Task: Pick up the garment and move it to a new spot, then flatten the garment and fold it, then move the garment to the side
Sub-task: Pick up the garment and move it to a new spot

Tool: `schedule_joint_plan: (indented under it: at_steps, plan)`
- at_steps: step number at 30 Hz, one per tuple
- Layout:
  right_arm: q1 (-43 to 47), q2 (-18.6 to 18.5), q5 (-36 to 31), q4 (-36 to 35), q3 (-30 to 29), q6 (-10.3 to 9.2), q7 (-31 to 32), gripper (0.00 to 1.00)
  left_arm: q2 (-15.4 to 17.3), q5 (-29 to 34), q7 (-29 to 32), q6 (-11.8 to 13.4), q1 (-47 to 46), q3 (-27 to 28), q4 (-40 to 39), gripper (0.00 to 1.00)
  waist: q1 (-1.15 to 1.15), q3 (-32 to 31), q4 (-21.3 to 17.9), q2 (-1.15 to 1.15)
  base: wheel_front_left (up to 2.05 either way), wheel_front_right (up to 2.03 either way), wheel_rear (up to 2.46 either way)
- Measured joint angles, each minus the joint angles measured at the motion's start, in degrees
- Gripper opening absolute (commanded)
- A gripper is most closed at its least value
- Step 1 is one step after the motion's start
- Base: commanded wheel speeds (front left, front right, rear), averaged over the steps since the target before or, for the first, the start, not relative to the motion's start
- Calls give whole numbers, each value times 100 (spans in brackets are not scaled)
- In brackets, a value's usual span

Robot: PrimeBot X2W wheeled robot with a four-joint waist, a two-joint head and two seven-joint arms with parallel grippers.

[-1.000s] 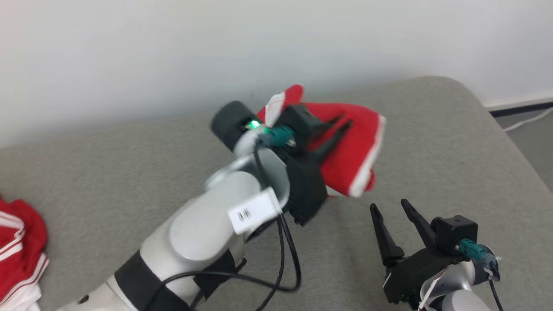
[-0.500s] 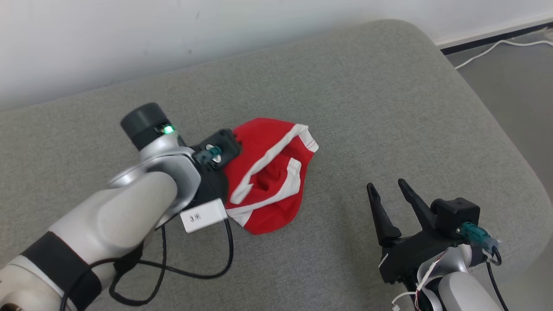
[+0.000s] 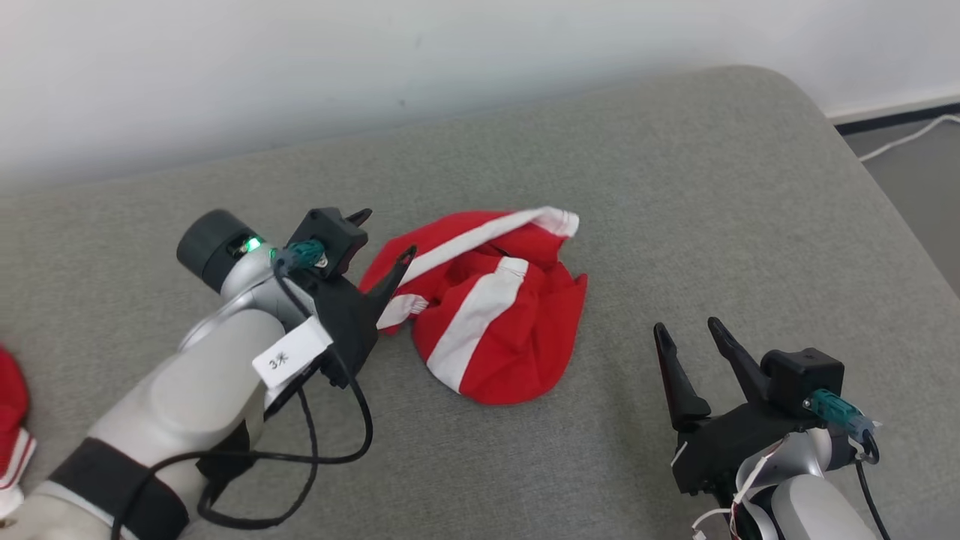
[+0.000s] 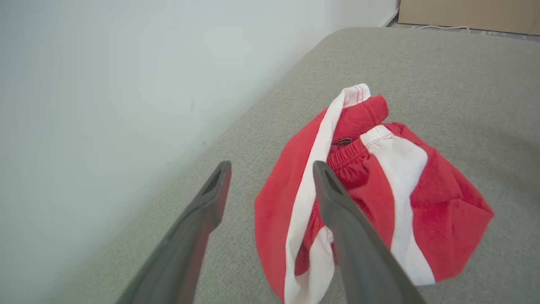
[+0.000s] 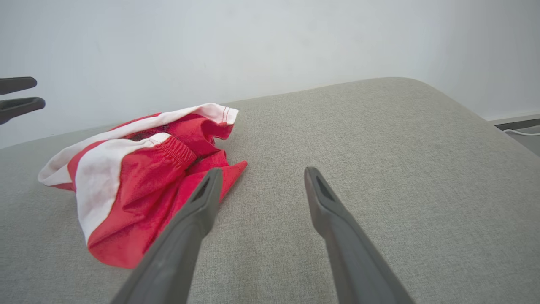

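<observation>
Shorts [image 3: 495, 315] lie crumpled mid-cushion [image 3: 712, 172], clear of the wall [image 3: 300, 75]. Left gripper [image 3: 386, 235] is released, jaws wide, nothing in them. It sits just beside the shorts' left edge, and one finger overlaps the cloth in the head view; can't tell if it touches. Right gripper [image 3: 687, 328] is also released and empty, lower right, apart from the cloth.

My read: relocation looks done, flatten is the step in hand.

How I'd run it:
- Waistband [image 4: 350, 154] is bunched in the middle with a white stripe [image 4: 314, 169] folded across it. Don't pinch the heap's centre, it'd likely lift as one lump.
- Take outer edges: left on the striped edge nearest it, right on the red corner [image 5: 238, 165] pointing its way.
- Cloth looks thin and slick, so pinch deep and aim for a single layer.
- Pull apart low along the cushion, not upward, so the wrinkles drag out.
- Check the legs aren't twisted before any fold.

Risks: a second red garment [image 3: 11, 420] sits at the far left, so keep the left arm's sweep off it. The cable [image 3: 337, 450] loop under that forearm could snag.
</observation>
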Motion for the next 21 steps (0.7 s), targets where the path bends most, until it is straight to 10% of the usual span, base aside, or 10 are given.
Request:
schedule_joint_plan:
  at_steps: [13,21]
  plan:
    - [503,-78,59,102,-246,-65,-172,100,30,-1266,-781,1212,1569,1437,-684,100,-1,-591,462,-1,0,0,0]
    - [995,-148,82,-19,-410,-118,-279,100,319,-1508,-788,1225,2847,1655,-1475,100,-1,-969,716,-1,0,0,0]
